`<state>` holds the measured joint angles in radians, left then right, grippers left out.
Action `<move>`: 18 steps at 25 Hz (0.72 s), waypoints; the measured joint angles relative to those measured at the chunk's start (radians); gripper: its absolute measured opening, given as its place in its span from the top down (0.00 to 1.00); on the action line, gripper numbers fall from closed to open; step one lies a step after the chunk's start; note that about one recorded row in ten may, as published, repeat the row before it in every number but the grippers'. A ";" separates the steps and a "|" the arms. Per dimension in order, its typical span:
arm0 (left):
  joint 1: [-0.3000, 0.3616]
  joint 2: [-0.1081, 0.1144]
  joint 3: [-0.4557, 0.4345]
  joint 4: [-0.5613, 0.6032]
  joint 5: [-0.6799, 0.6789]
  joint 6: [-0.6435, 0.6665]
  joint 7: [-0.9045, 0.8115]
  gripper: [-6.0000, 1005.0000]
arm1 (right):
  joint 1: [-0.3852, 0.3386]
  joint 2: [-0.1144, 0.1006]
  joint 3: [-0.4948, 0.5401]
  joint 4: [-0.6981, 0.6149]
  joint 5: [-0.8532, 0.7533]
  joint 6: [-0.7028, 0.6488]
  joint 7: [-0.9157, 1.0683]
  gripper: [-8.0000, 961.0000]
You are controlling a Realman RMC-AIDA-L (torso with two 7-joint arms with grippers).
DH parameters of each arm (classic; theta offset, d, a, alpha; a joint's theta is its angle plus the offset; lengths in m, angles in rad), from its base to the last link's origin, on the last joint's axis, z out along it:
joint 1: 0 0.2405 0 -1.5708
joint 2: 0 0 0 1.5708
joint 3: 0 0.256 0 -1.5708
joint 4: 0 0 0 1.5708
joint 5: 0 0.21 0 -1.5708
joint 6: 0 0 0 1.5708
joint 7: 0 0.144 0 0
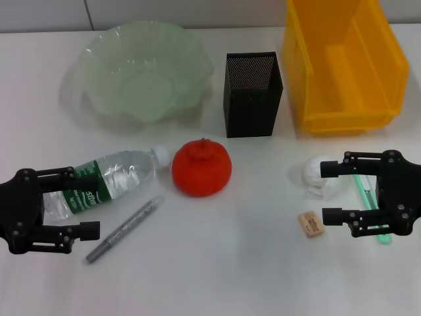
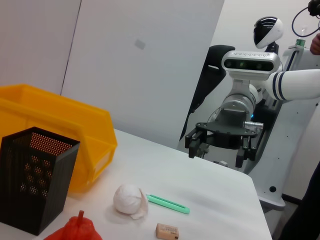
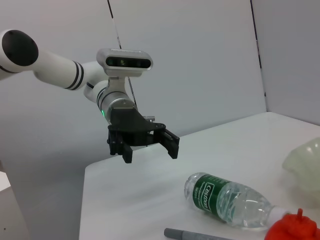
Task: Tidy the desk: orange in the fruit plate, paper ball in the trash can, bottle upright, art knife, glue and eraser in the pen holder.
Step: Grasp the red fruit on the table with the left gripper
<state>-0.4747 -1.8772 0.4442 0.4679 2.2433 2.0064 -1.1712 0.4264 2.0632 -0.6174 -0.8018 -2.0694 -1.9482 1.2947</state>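
Note:
The orange [image 1: 201, 168] sits mid-table, in front of the black mesh pen holder [image 1: 252, 92]. A clear bottle [image 1: 108, 181] with a green label lies on its side beside it, its base near my open left gripper [image 1: 83, 201]. A grey pen-shaped stick, likely the glue [image 1: 125, 229], lies just in front of the bottle. My open right gripper [image 1: 327, 192] hovers by the white paper ball [image 1: 321, 176], with the tan eraser [image 1: 310, 224] near its lower finger. The slim green art knife [image 1: 364, 191] lies partly hidden under it.
The pale green fruit plate [image 1: 141, 69] stands at the back left. A yellow bin [image 1: 345, 62], the trash can, stands at the back right next to the pen holder. The table's front edge is out of view.

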 joint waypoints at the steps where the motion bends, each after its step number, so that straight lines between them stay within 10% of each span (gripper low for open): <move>1: 0.000 0.000 0.000 0.000 0.000 0.000 0.000 0.17 | 0.000 0.000 0.000 0.000 0.000 0.000 0.000 0.19; 18: 0.002 -0.008 -0.004 0.003 -0.001 -0.005 0.011 0.17 | -0.017 0.001 0.001 0.000 0.000 0.002 -0.001 0.19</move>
<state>-0.4727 -1.8850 0.4406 0.4710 2.2426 2.0013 -1.1600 0.4096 2.0641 -0.6167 -0.8023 -2.0695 -1.9464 1.2934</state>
